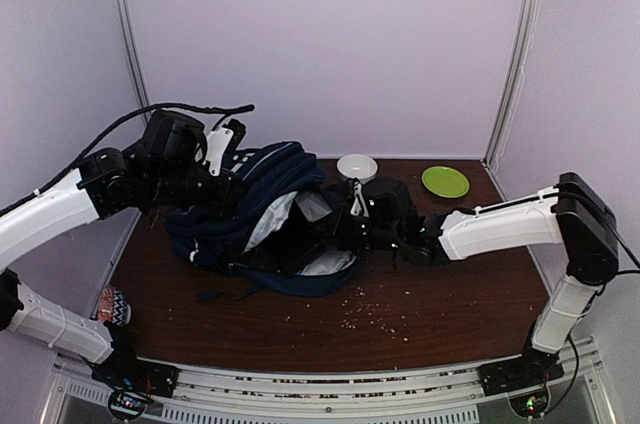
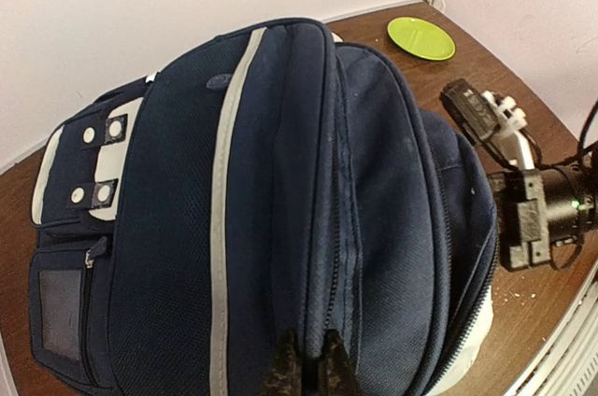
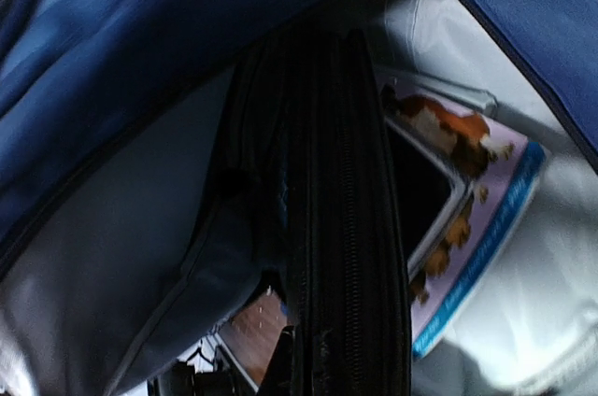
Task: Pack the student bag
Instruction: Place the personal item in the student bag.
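Two arms worked at the backpack (image 1: 265, 169), which lay on its side at the middle of the brown table (image 1: 470, 294), nearer the left, its open mouth turned toward the right arm. The left hand (image 2: 304, 373) sat on the upper side of the bag with its fingers drawn almost together, pinching a raised fold of the navy cloth beside a zip seam, so that the top flap was held up off the pale lining. The right hand (image 3: 299, 363) reached into the mouth of the bag. Its fingers were closed tight, and a black case (image 3: 346, 209) with zips along its edge rose straight from between them, gripped by its thin edge and standing on end inside the main compartment. Just beside the case, against the grey lining, lay a book (image 3: 467, 228) with an orange and white picture and a blue border on its cover, partly hidden by the case. Behind the bag stood a white bowl (image 1: 357, 166), and a green plate (image 1: 445, 181) lay near the back right corner. Many small crumbs (image 1: 375, 312) were scattered on the table in front of the bag.
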Robot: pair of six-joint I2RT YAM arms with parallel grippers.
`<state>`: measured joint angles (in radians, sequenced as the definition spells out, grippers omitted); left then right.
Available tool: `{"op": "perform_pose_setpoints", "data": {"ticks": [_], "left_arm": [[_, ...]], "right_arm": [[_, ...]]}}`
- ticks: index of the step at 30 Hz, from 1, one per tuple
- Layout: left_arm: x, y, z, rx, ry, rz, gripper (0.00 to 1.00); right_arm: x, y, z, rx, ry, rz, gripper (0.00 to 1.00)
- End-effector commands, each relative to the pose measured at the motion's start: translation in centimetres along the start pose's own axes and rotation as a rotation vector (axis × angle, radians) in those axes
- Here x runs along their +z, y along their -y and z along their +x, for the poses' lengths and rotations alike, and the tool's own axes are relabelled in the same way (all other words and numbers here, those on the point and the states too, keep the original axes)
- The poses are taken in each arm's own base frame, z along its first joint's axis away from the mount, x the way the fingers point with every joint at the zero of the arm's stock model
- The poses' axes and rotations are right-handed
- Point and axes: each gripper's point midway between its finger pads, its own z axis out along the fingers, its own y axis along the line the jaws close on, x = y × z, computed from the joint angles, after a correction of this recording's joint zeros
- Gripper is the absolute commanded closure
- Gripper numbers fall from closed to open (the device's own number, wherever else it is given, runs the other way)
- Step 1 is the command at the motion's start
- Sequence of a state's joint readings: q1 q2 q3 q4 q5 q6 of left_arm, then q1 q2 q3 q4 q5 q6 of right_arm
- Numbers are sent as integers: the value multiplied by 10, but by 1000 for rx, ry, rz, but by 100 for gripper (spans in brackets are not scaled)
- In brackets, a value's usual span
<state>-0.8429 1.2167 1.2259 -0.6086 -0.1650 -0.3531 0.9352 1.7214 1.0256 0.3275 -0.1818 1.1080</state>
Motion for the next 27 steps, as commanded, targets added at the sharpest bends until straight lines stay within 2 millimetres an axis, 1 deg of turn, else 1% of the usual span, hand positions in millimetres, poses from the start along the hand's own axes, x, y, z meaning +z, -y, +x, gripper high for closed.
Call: {"op": "perform_pose_setpoints", "data": {"ticks": [1,4,6,8,10,13,14,17,18,20,22,24,27], "left_arm": [[-41,23,-64,-68,261,143,100],[-40,23,-60,-70,254,146,100],[-39,23,-58,-69,249,144,100],[-38,22,-56,-69,245,143,100],[-36,22,-54,-68,239,140,100],[-32,22,-51,-70,231,139,100],[-30,22,-50,-70,228,138,100],[-25,22,-47,-70,217,132,100],[-23,22,-46,-71,213,132,100],[-19,23,-45,-72,207,131,100],[-16,23,-45,-73,204,131,100],[-13,23,-45,-72,201,126,100],[-8,23,-46,-74,199,121,100]], "right_arm": [[17,-34,-50,33,160,-134,100],[29,-23,-68,23,212,-96,100],[37,-13,-80,-2,234,-40,100],[41,-8,-93,-19,251,-15,100],[42,2,-108,-29,279,33,100],[46,4,-124,-50,292,64,100],[49,5,-125,-64,284,81,98],[52,8,-126,-110,255,127,60],[51,8,-125,-119,246,138,52],[41,7,-126,-142,244,170,40],[28,8,-125,-158,240,197,35],[12,7,-122,-169,247,196,33],[-5,6,-107,-184,209,173,32]]}}
